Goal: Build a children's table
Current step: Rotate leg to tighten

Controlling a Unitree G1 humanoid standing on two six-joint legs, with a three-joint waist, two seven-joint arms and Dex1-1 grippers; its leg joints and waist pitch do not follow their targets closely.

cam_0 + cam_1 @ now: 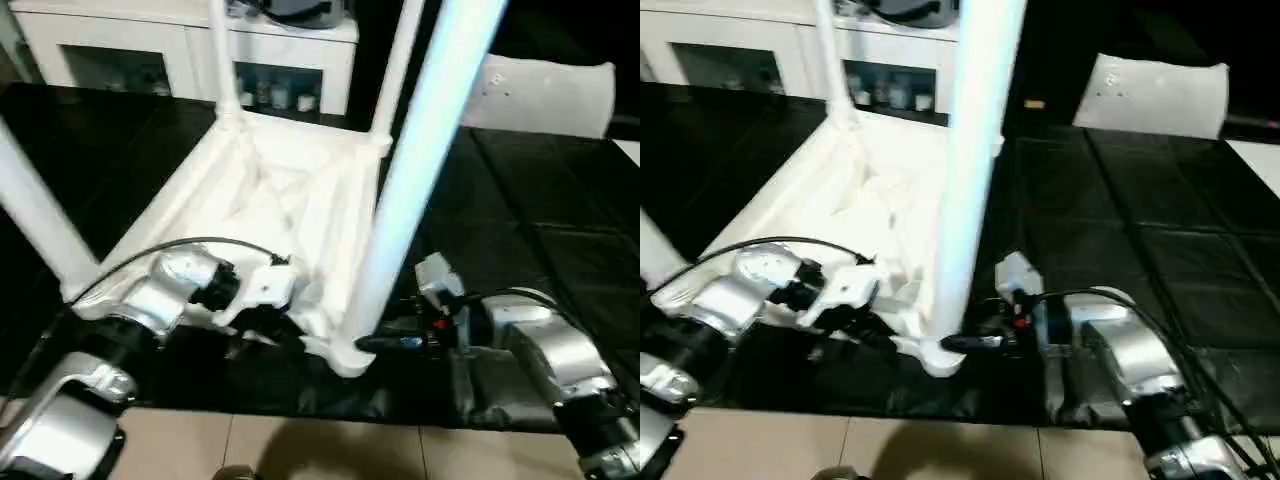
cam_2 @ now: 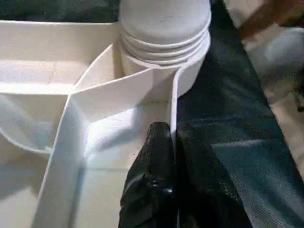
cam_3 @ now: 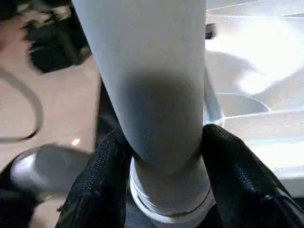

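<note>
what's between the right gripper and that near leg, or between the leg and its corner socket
Nothing visible. The right gripper already has its fingers against both sides of the near leg, just above its threaded base. That base already sits in the corner socket of the upturned table top.

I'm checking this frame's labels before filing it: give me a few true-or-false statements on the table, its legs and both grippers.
1. The table top lies underside up. True.
2. The right gripper hangs open, away from every leg. False: its fingers clasp the near leg just above the socket.
3. The left gripper pinches the top's thin side wall. True.
4. No leg is fitted at the far corners. False: two far legs stand upright there.
</note>
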